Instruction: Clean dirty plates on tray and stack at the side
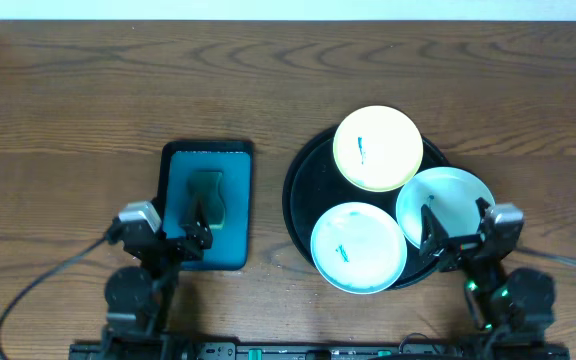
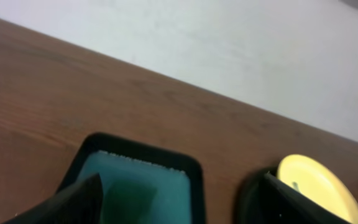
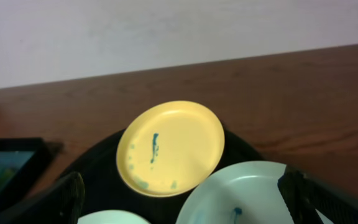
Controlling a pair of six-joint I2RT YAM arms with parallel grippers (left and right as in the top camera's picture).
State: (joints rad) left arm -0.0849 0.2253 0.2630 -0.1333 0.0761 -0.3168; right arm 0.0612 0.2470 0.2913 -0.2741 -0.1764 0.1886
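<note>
Brown wood table (image 1: 68,100), bare on the far and left sides, so there is room there for stacking. Big round black tray (image 1: 300,180) sits right of centre and holds all three plates. Smaller teal tray (image 1: 236,200) is to its left, with a dark green pad (image 1: 206,195) on it, probably a sponge.

Plates:
- yellow plate (image 1: 377,148) is at the far side, overhanging the tray rim and looking tilted in the right wrist view
- near mint plate (image 1: 358,247) lies flat
- right mint plate (image 1: 448,200) overhangs the right rim and meets the yellow one's edge; which is on top, can't tell

Each has a small teal smear, so none is cleaned or stacked yet.

Left gripper (image 1: 190,238) is over the near end of the teal tray, jaws spread wide and empty. Right gripper (image 1: 436,245) is at the near edge of the right mint plate, also fully spread and holding nothing.

Handling guess: the plates look light, stiff and smooth, likely slippery. Pinch at the raised rim, best where a plate overhangs the tray. Grip the pad across its middle; it is likely soft.
</note>
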